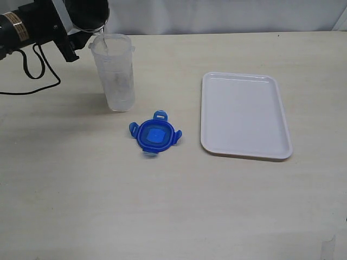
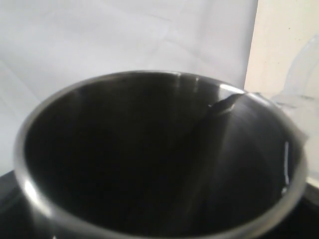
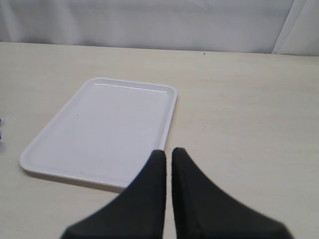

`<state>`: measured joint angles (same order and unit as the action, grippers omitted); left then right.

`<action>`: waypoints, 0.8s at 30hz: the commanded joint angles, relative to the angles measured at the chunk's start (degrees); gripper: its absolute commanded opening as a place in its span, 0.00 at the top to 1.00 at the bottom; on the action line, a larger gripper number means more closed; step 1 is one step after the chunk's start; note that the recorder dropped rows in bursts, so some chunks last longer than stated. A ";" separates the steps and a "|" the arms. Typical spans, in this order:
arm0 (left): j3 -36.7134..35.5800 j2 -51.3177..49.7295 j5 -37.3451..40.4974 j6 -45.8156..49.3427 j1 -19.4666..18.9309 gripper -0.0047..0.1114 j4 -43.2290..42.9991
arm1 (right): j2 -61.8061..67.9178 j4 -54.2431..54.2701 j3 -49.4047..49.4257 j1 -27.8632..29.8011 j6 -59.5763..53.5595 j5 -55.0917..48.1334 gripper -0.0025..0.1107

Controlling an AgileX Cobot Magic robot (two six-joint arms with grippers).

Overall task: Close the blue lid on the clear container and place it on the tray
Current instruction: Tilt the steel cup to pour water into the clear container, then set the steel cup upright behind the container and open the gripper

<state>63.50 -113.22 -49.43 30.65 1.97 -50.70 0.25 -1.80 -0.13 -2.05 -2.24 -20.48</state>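
Note:
The clear container stands upright at the back left of the table, lid off. Above its mouth my left gripper holds a grey metal cup tilted, and a thin stream of water runs from the cup into the container. In the left wrist view the cup's dark inside fills the picture and hides the fingers; the container's rim shows beside it. The blue lid lies flat on the table in front of the container. The white tray lies to the right, bare. My right gripper is shut on nothing, clear of the tray.
A black cable hangs in the air at the far left under the left arm. A white backdrop closes off the far edge of the table.

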 commanded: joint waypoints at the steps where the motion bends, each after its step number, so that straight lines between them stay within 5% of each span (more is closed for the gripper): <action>1: 0.81 1.29 -3.06 -6.76 0.04 0.96 2.01 | -0.25 0.10 0.13 -0.10 0.09 0.62 0.94; 13: 0.81 1.29 -2.56 -38.60 0.04 0.96 2.91 | -0.25 0.10 0.13 -0.10 0.09 0.62 0.94; 24: 0.81 0.25 10.12 -48.95 0.04 0.96 26.38 | -0.25 0.10 0.13 -0.10 0.09 0.62 0.94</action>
<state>63.50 -113.22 -37.61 -17.17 2.00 -31.85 0.25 -1.80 -0.13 -2.05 -2.24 -20.48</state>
